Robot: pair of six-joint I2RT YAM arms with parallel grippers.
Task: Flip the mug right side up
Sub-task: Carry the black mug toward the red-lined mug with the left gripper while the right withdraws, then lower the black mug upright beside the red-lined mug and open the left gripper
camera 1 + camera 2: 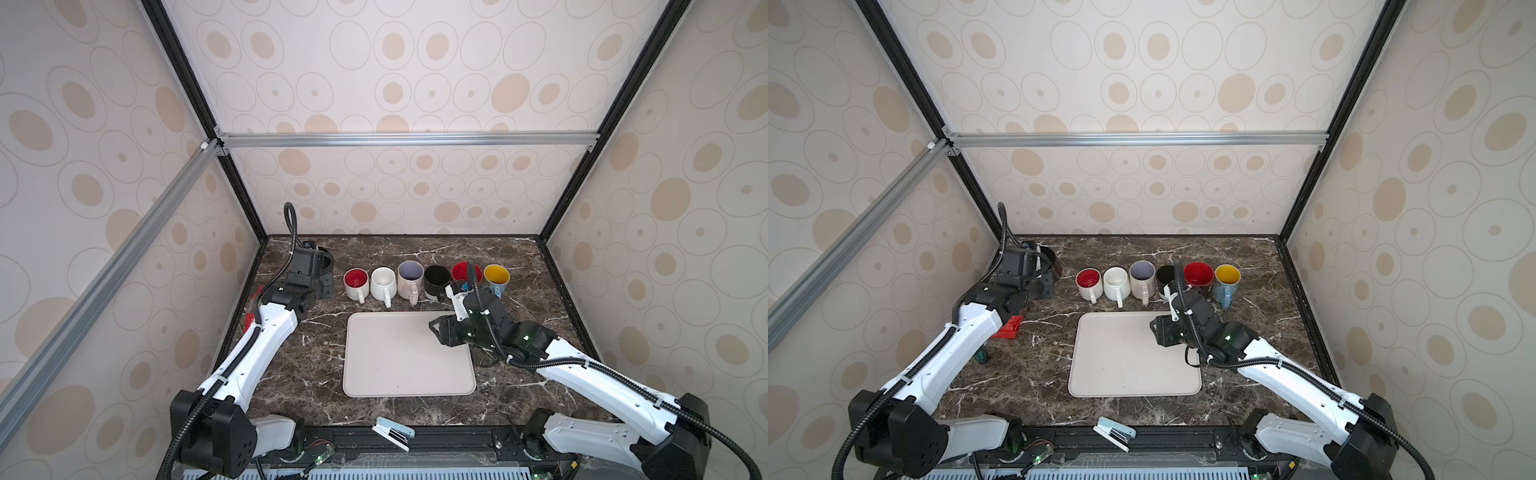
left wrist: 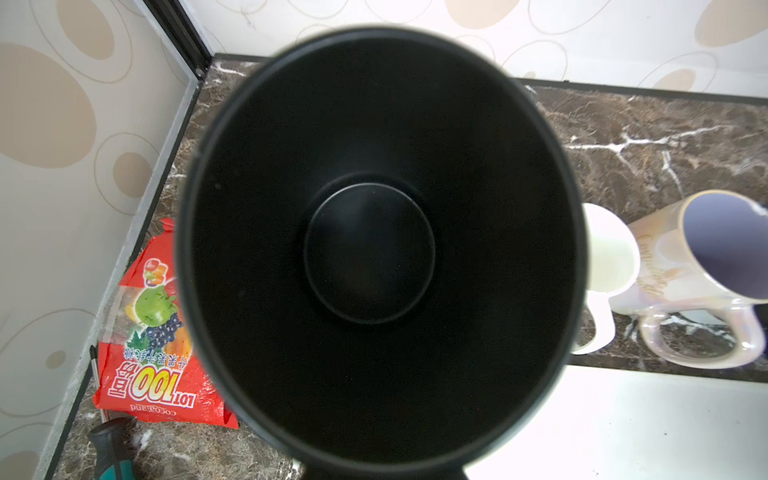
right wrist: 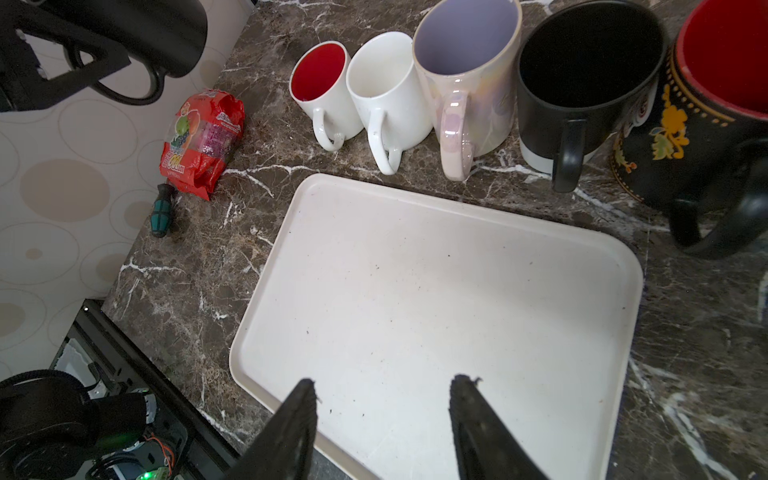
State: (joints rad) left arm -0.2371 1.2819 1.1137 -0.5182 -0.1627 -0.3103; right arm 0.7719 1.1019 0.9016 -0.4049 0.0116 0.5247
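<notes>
A black mug (image 2: 374, 249) fills the left wrist view, its dark inside and round bottom facing that camera. In both top views it is at the back left corner of the table (image 1: 327, 261) (image 1: 1049, 259), gripped by my left gripper (image 1: 316, 272), which is shut on it. The right wrist view shows its black body and loop handle (image 3: 166, 37) held up beside the wall. The left fingers are hidden behind the mug in the left wrist view. My right gripper (image 3: 384, 384) (image 1: 436, 328) is open and holds nothing, hovering over the right part of the cream tray (image 3: 415, 270).
Several upright mugs (image 1: 415, 280) stand in a row behind the tray (image 1: 407, 365). A red candy bag (image 3: 199, 141) and a green-handled screwdriver (image 3: 162, 210) lie near the left wall. A small white device (image 1: 392, 432) sits at the front edge.
</notes>
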